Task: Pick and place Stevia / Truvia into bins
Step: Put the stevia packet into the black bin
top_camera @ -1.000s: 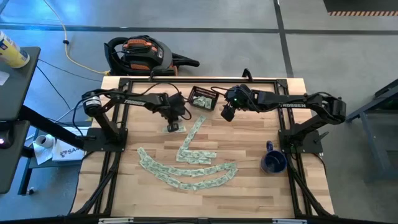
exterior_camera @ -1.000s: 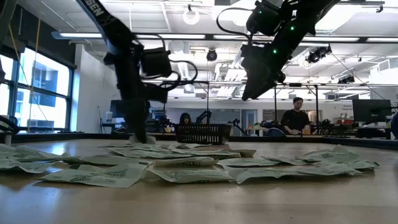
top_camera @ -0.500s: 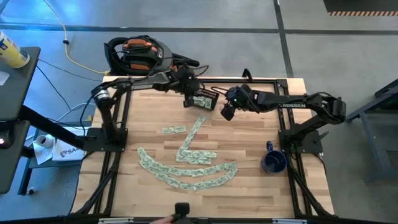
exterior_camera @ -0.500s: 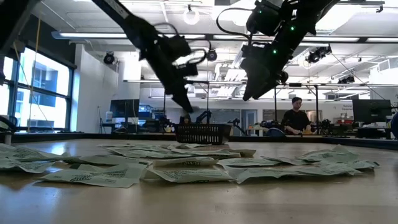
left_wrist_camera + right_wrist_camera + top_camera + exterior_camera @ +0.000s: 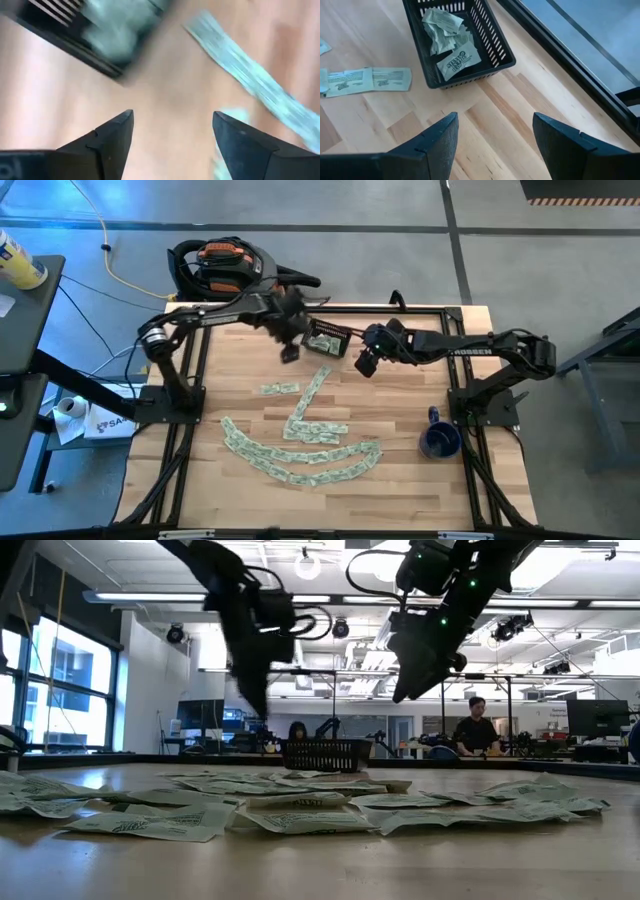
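Just beside the left gripper [image 5: 289, 352], toward the desk's far edge, sits the small dark slatted rectangular basket [image 5: 326, 338], already holding several pale green-and-white paper sachets [image 5: 451, 35]. The left gripper's jaws stand apart with nothing between them, as its wrist view shows over bare light-wood desk [image 5: 400, 410]. By judgement a drop into the basket is complete and the arm is between cycles. The right gripper [image 5: 364, 364] hangs on the basket's other side, jaws released and empty, looking down at it.

The loose sachets on the desk [image 5: 300, 450] lie in curved rows nearer the front and in a straight strip running back almost to the basket; one short pair [image 5: 279, 388] lies nearest the left gripper. The next move calls for descending onto a single flat sachet and pinching it without dragging its neighbours.

The left wrist view is smeared by motion, so basket contents cannot be read there. How many sachets the basket holds cannot be counted. In the low view the basket [image 5: 326, 754] shows only its side wall.
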